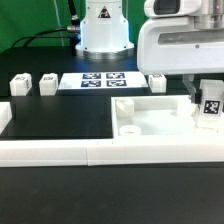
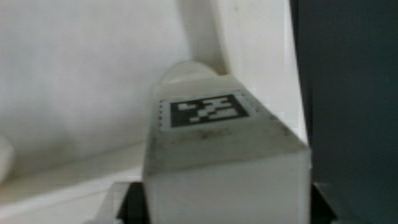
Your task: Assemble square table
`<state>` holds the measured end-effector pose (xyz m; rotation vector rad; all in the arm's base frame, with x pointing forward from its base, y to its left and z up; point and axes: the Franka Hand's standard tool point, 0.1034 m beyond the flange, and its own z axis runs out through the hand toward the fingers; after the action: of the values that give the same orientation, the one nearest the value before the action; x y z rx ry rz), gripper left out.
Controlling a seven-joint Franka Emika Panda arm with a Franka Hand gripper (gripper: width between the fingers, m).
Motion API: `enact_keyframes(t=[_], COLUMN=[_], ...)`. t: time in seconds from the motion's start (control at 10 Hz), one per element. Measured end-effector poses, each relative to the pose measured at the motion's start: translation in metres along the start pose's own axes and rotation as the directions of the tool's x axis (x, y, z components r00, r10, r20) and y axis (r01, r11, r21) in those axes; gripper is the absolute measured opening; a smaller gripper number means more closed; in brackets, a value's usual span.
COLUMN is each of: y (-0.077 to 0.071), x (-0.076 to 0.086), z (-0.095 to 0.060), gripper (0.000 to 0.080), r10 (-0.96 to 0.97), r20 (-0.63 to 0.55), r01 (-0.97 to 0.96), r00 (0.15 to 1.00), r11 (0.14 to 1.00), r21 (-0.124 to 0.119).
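The white square tabletop (image 1: 155,120) lies flat at the exterior view's right, with round sockets showing at its left corners. My gripper (image 1: 205,92) is shut on a white tagged leg (image 1: 210,108) and holds it upright over the tabletop's right edge. In the wrist view the leg (image 2: 210,115) stands between my fingers (image 2: 128,205), its tag facing the camera, with the white tabletop (image 2: 80,80) behind it. Three more legs rest on the black table: two at the left (image 1: 20,84) (image 1: 47,83) and one by the tabletop's far edge (image 1: 157,82).
The marker board (image 1: 103,79) lies at the back in front of the robot base (image 1: 103,35). A long white border rail (image 1: 90,152) runs along the front, and another stands at the left (image 1: 4,118).
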<state>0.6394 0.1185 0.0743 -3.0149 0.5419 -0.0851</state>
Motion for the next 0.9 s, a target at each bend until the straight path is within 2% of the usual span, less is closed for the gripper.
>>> enact_keyframes(t=[0.2,0.3,0.4,0.5,0.6,0.8,0.9], y=[0.003,0.005,0.006,0.011,0.014,0.015,0.015], x=[0.001,0.000,-0.001,-0.001,-0.001,-0.003,-0.003], z=[0.000,0.001,0.001,0.002,0.003,0.002,0.003], gripper=[0.0301,0.0301,0.0301,0.0301,0.0301,0.0301,0.0301], r10=[0.275,0.439,0.595,0.759,0.823,0.904,0.899], r20=[-0.006,-0.008,-0.011,0.010,0.032,0.051,0.050], r01=[-0.275,-0.439,-0.595,-0.759,-0.823,-0.906,-0.901], r00=[0.961,0.898,0.804,0.651,0.568,0.424,0.434], r11=[0.961,0.898,0.803,0.651,0.567,0.423,0.434], r21=[-0.009,-0.011,-0.009,0.014,0.030,0.027,0.027])
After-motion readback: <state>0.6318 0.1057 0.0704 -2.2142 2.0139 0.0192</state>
